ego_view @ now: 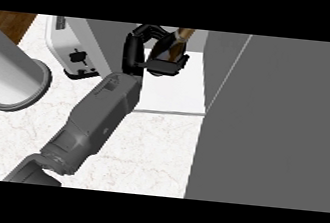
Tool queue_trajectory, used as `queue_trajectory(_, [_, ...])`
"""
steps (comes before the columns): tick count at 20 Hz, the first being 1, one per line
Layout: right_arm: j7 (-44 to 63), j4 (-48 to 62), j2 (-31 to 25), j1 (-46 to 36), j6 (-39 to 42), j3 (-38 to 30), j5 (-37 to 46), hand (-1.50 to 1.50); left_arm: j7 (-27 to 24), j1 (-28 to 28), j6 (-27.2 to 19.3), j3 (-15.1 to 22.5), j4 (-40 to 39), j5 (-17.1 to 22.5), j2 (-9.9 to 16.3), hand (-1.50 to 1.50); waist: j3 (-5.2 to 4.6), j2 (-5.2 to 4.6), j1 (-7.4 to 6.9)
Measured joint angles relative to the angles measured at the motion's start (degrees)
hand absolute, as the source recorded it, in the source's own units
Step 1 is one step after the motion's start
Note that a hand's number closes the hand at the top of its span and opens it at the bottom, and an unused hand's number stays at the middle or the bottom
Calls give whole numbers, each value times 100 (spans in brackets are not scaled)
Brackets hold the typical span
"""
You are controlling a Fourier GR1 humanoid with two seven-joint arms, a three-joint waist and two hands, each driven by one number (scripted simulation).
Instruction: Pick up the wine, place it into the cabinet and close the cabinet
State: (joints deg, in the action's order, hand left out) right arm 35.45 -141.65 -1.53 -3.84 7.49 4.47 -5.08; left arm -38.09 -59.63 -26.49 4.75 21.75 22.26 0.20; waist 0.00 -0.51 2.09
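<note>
Fingers of left hand [146, 49] curled round wine bottle [175, 47], held tilted over white cabinet shelf [171, 96], open door [278, 119] alongside, ready for placing.

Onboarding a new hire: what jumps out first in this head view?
The black hand on the long grey forearm, top centre, curled round a dark brown wine bottle above the cabinet's white shelf. The big grey cabinet door fills the right side. At left, a white toaster and a large pale grey cylinder stand on the marble counter.
</note>
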Motion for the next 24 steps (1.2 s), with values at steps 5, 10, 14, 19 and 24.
queue_trajectory(5, [29, -7, -45, 6, 70, -64, -36, -150, -51, -306, 54, -246, -431, 97, -5, 150, -1, -13, 45])
queue_trajectory(10, [-11, 3, 30, 47, 71, 56, -32, -150, -139, -406, 271, -569, -658, 352, -25, 150, 5, -16, 86])
queue_trajectory(14, [-202, 35, 57, 179, 159, 88, -26, -150, -195, -515, 395, -751, -838, 473, -17, 150, 11, -27, 124])
queue_trajectory(19, [-136, 55, 69, 62, 117, 154, -21, -150, -317, -623, 487, -879, -1043, 494, -22, 150, 14, -35, 145])
queue_trajectory(24, [-148, 66, 92, 46, 124, 218, -14, -150, -479, -635, 491, -944, -1230, 450, -22, 150, 9, -50, 156])
